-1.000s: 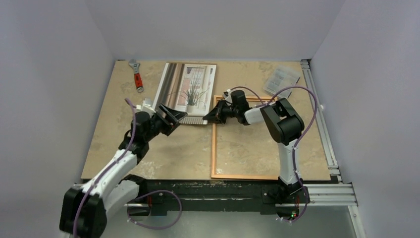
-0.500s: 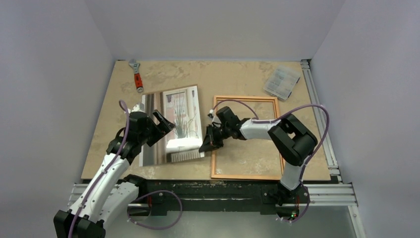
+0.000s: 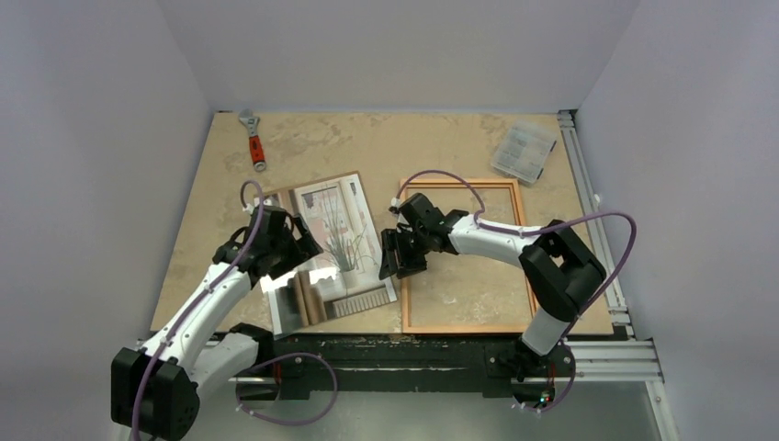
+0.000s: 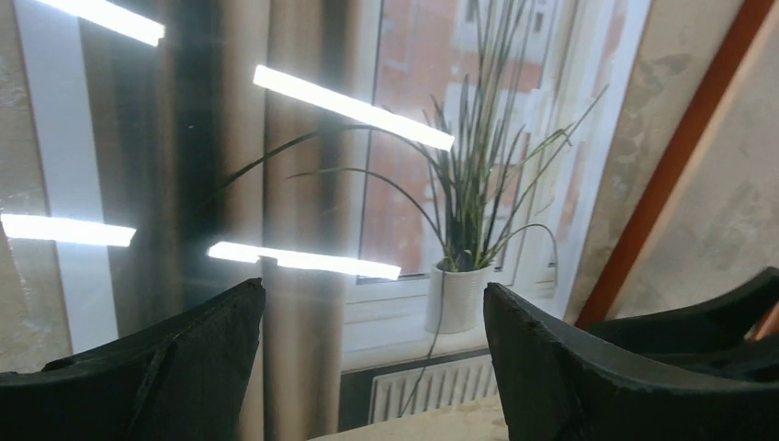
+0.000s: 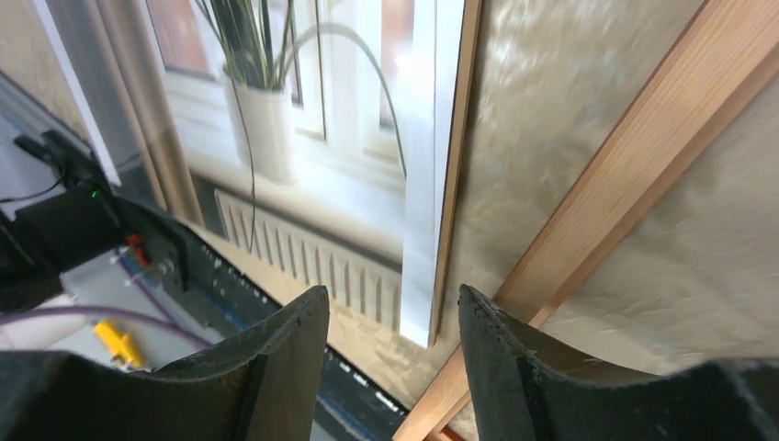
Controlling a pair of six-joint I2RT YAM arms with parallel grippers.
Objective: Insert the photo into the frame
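Observation:
The photo (image 3: pixel 335 241), a print of a potted grassy plant at a curtained window, lies picture side up and tilted on the table, just left of the frame (image 3: pixel 468 328). The frame is a thin orange-brown wooden rectangle lying flat. My left gripper (image 3: pixel 296 254) hovers open over the photo's left half; its view shows the photo (image 4: pixel 404 165) between wide-apart jaws (image 4: pixel 372 308) and the frame's bar (image 4: pixel 684 156) to the right. My right gripper (image 3: pixel 395 259) is open at the photo's right edge. In its view the photo's corner (image 5: pixel 418 312) lies between the jaws (image 5: pixel 393 317), untouched, next to the frame's bar (image 5: pixel 634 175).
A red-handled wrench (image 3: pixel 253 140) lies at the far left and a small clear plastic box (image 3: pixel 524 149) at the far right. An aluminium rail (image 3: pixel 597 230) runs along the table's right side. The photo's near edge reaches the black front rail (image 3: pixel 413 349).
The photo has been dragged from the far side toward the near edge and turned. My right gripper, shut on its edge before, has opened and let go. Both arms moved nearer.

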